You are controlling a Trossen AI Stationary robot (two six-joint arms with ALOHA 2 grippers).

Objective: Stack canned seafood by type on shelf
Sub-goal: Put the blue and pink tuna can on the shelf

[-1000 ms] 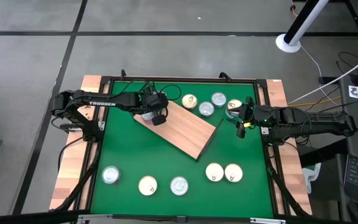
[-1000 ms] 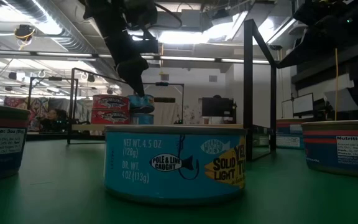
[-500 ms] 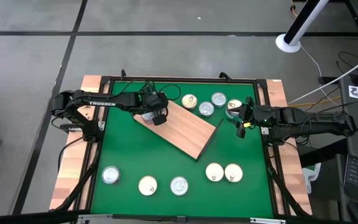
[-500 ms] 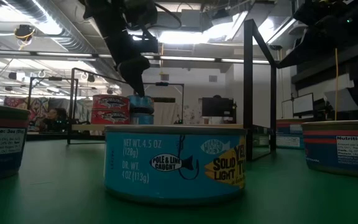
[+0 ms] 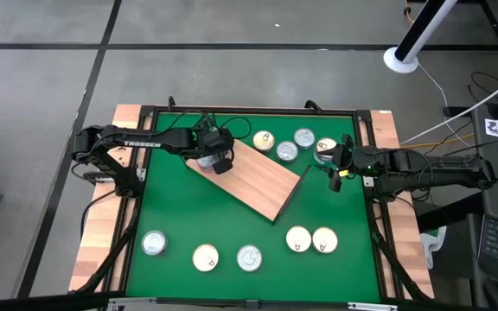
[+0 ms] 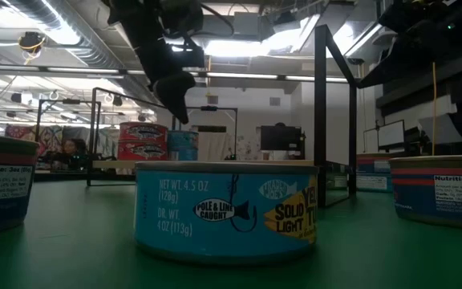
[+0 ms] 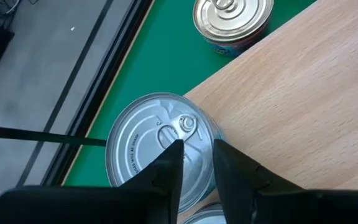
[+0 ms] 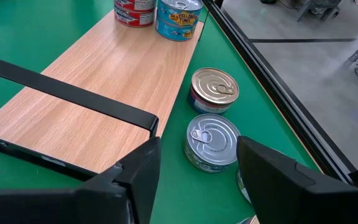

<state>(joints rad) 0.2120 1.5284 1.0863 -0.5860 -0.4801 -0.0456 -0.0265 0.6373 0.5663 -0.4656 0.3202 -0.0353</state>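
Left gripper [image 7: 196, 163] above silver-lidded tuna tin [image 7: 160, 146] at far left corner of shelf [image 5: 253, 177], fingers slightly parted, lifted clear of tin, holding nothing. Tin stands on shelf beside red-labelled tin stack [image 6: 143, 140]. Right gripper [image 5: 336, 172] hovers off shelf's right end, fingers spread, empty, near three loose tins [image 5: 303, 138] on green mat [image 5: 180, 216]. Five more tins [image 5: 249, 257] along mat's near side.

Silver-lidded tin [image 7: 157, 146] at wood-grain shelf [image 7: 303, 106] corner, just below left gripper [image 7: 196, 163], dark fingers [image 7: 166, 171] slightly parted. Second tin [image 7: 232, 20] on green mat [image 7: 160, 56] beside shelf edge.
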